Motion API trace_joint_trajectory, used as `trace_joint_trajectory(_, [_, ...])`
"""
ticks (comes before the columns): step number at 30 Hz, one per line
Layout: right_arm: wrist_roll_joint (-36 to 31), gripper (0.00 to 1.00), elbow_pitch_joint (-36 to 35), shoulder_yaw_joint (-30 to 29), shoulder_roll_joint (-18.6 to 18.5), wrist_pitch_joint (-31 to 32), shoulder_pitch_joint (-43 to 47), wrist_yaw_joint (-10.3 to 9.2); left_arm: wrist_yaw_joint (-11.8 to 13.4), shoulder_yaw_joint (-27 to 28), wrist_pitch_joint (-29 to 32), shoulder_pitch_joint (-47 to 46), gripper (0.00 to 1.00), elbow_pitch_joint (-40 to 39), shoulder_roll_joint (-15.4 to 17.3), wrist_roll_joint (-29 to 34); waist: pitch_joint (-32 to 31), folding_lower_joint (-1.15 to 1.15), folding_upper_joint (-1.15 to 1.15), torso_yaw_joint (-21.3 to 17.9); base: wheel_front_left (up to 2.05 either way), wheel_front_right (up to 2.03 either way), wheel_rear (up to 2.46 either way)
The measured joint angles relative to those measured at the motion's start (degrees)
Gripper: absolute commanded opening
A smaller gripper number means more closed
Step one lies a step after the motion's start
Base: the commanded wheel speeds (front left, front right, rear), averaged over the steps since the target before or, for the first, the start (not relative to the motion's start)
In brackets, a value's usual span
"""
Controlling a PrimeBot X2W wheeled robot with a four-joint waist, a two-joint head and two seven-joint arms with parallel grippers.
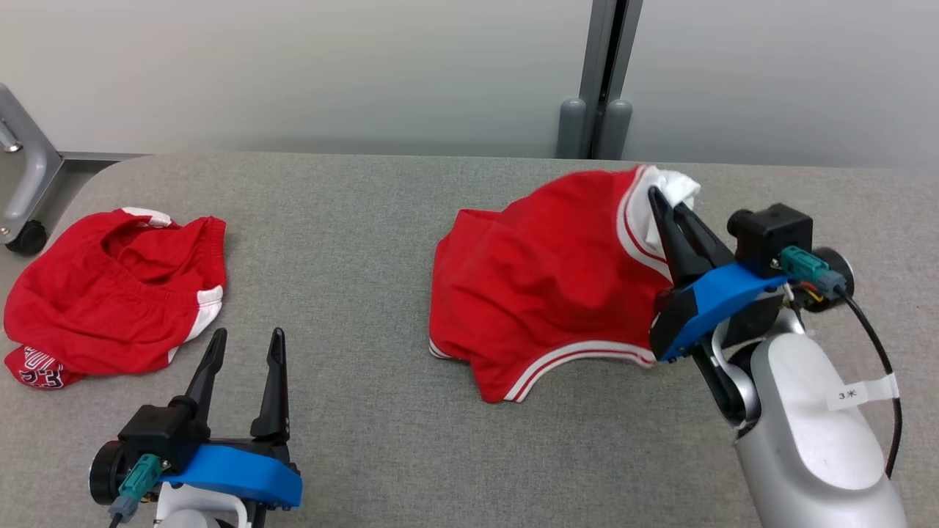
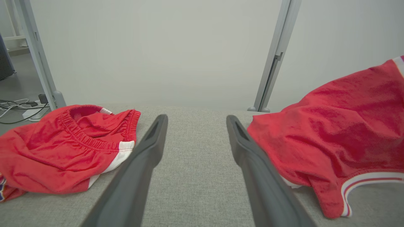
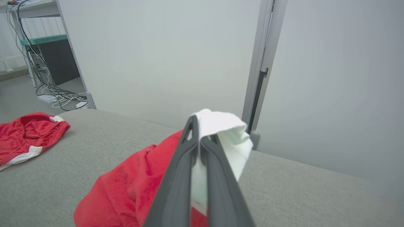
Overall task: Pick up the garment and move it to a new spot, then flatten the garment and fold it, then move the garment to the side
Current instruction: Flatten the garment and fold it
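Observation:
A red garment (image 1: 543, 279) with white trim lies crumpled right of centre on the grey table. My right gripper (image 1: 664, 202) is shut on its white upper edge and holds that edge raised; in the right wrist view the white cloth (image 3: 227, 132) is pinched between the closed fingers (image 3: 189, 164) of the right gripper (image 3: 197, 126). The same garment (image 2: 341, 132) shows at the right of the left wrist view. Near the table's front left, my left gripper (image 1: 246, 345) stands open over bare cloth, its fingers (image 2: 148, 148) holding nothing, the left gripper (image 2: 195, 121) apart from both garments.
A second red garment (image 1: 110, 293) with an elastic waistband lies bunched at the table's left edge, also seen as red shorts (image 2: 63, 148) and a red heap (image 3: 25, 135). A grey post (image 1: 601, 81) stands behind the table. A wheeled metal frame (image 1: 22, 183) is at far left.

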Motion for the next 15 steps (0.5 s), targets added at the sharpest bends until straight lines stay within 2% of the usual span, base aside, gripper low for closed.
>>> trace_joint_trajectory(4, [-0.5,0.00,-8.0,3.3,0.0,3.4,-2.0,0.00,0.0,-0.5,0.1,0.0,1.00,-0.3,0.0,-0.1,0.0,0.00,0.00,0.2,0.00,0.00,0.00])
trace_joint_trajectory(7, [0.0,0.00,-11.5,7.1,-0.3,5.4,-5.4,0.00,0.0,-0.6,0.1,-0.1,1.00,-0.6,0.0,-0.1,0.4,0.00,0.00,0.5,0.00,0.00,0.00])
trace_joint_trajectory(11, [2.3,0.00,-13.1,13.1,-1.0,5.7,-13.2,0.01,0.4,-0.6,0.1,-0.6,1.00,-1.0,0.2,-0.2,1.3,0.00,0.00,0.6,0.00,0.00,0.00])
trace_joint_trajectory(15, [4.0,0.00,-12.3,17.1,-1.7,3.2,-22.2,0.01,0.5,-0.7,0.1,-1.2,1.00,-1.2,0.3,-0.2,1.9,0.00,0.00,1.1,0.00,0.00,0.00])
